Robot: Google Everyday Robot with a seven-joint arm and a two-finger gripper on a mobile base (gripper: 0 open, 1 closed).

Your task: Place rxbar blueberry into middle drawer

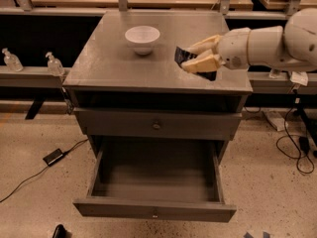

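The rxbar blueberry (pixel 181 55), a dark flat bar, is held above the right part of the cabinet top, and my gripper (pixel 194 56) is shut on it with its cream fingers above and below the bar. My white arm reaches in from the right. Below, the middle drawer (pixel 154 211) is pulled fully out, its grey inside bare and a small knob on its front. The bar is high over the cabinet top, behind and above the open drawer.
A white bowl (pixel 142 37) stands on the grey cabinet top (pixel 109 63) to the left of the gripper. The knobbed drawer front (pixel 156 125) above the open drawer is shut. Two clear bottles (pixel 54 63) stand on a ledge at left. Cables lie on the floor.
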